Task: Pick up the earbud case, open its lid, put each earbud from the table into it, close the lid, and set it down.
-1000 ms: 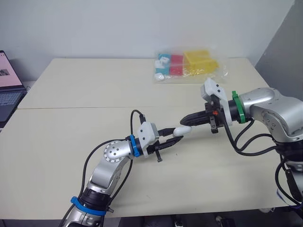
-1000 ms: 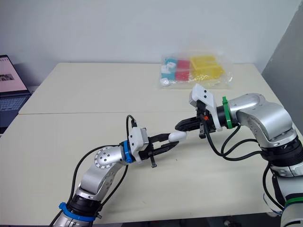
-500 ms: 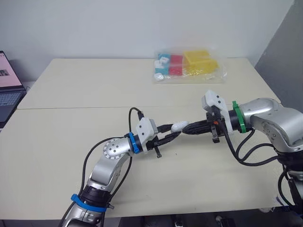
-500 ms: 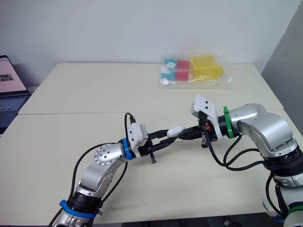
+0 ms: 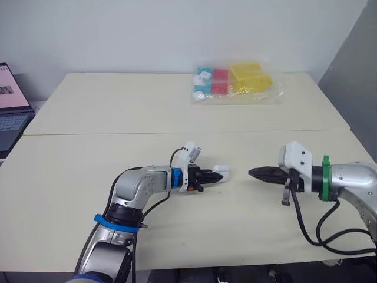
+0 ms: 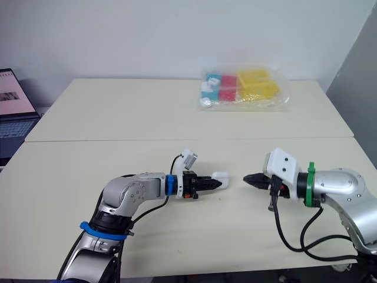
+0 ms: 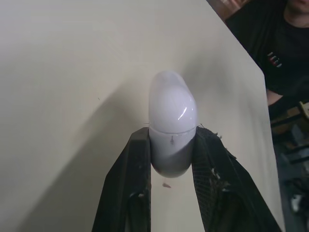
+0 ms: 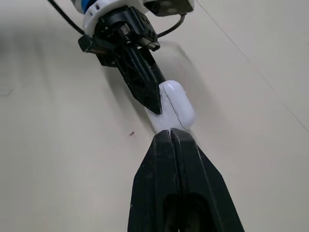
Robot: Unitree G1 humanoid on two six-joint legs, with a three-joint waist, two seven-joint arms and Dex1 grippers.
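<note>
The left gripper [image 5: 213,176] pinches the closed white earbud case [image 7: 172,126] low over the table [image 5: 118,112], perhaps touching it. The right gripper [image 5: 254,173], fingers pressed together, points at it from nearby. Best to let go gently once the case lies flat.

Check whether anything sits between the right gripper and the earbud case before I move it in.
Nothing visible does. Only bare table lies between the shut right gripper and the earbud case, which the left gripper holds from the opposite side.
</note>
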